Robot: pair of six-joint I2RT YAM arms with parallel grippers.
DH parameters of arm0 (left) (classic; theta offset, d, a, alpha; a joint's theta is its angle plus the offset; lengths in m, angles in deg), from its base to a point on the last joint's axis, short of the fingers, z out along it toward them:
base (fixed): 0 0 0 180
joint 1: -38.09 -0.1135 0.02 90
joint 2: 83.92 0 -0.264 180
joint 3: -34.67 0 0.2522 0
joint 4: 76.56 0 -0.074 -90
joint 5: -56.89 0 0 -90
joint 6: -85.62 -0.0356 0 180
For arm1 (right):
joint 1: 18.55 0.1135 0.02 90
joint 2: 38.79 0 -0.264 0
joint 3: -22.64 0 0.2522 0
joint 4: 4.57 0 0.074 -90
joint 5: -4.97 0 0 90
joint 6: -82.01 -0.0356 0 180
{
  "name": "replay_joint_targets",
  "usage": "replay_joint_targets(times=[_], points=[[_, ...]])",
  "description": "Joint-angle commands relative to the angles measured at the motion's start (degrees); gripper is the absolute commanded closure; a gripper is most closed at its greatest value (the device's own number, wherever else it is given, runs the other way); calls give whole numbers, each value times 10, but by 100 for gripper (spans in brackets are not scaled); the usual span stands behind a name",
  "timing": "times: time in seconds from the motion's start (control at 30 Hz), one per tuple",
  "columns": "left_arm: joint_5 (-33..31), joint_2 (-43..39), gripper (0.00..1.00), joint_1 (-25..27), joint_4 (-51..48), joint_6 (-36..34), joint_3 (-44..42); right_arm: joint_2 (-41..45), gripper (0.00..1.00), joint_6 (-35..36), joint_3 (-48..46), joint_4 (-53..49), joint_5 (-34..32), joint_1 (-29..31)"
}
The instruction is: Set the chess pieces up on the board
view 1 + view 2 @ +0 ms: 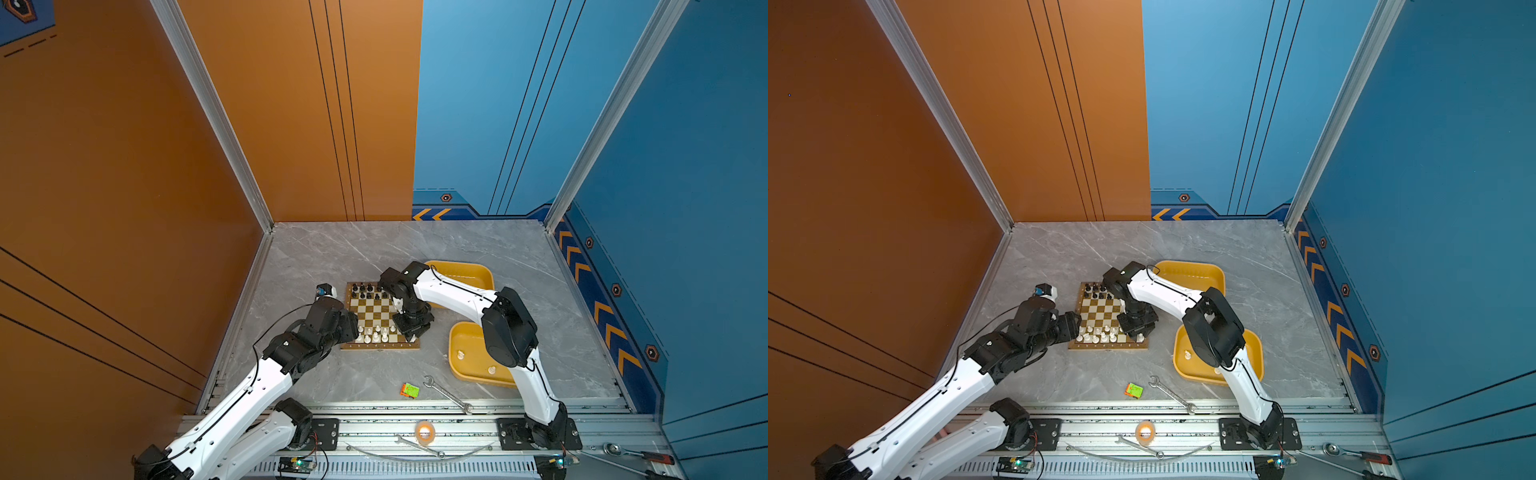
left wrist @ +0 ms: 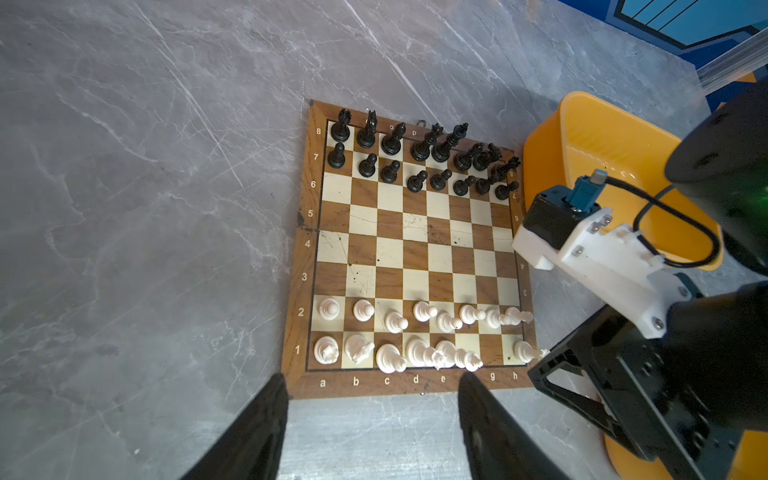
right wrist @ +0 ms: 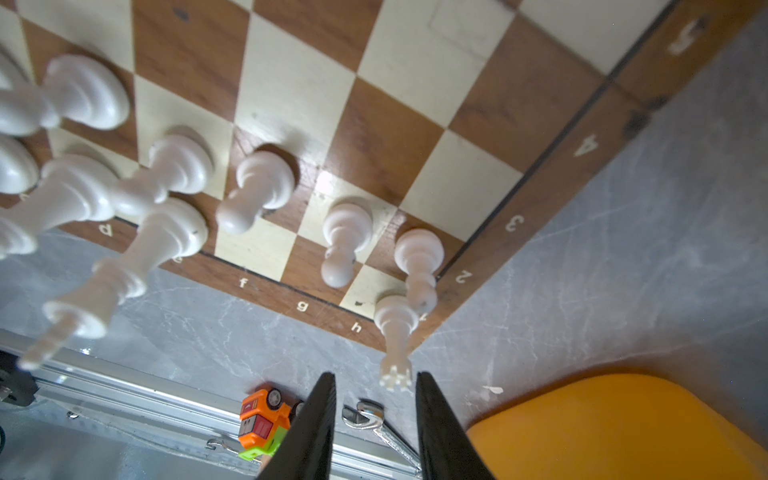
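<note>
Set-up is nearly done: on the board point(image 2: 415, 249) stand all black pieces point(image 2: 390, 141) and most white ones point(image 2: 362, 309). The right jaws hang parted over the corner rook point(image 3: 395, 328), not gripping it; the left jaws gape empty. Next, I judge, two white pieces point(image 1: 460, 354) must come from the near tray point(image 1: 463, 336). Grey marbled tabletop point(image 1: 332, 257), orange wall point(image 1: 124, 166), blue wall point(image 1: 685, 124)

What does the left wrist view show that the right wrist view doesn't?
Left wrist only: the whole board, the black pieces on ranks 7 and 8, the far yellow tray, and the open left gripper near the lettered edge. Right wrist only: the orange-and-green toy truck, a wrench head, and the white rook with its top showing between the tips of the open right gripper. Both: the board's h1 corner, that rook, white pawns on rank 2, the near yellow tray, grey marble tabletop.
</note>
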Motion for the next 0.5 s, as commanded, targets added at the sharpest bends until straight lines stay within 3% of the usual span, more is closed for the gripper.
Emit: replay_joint_targets(times=[0.0,0.47], points=[[8,4,34,-7,-8,-14,10,-2,65,-6,-3,7,15,5],[15,9,34,-18,-9,-19,12,-15,65,-6,10,5,23,6]])
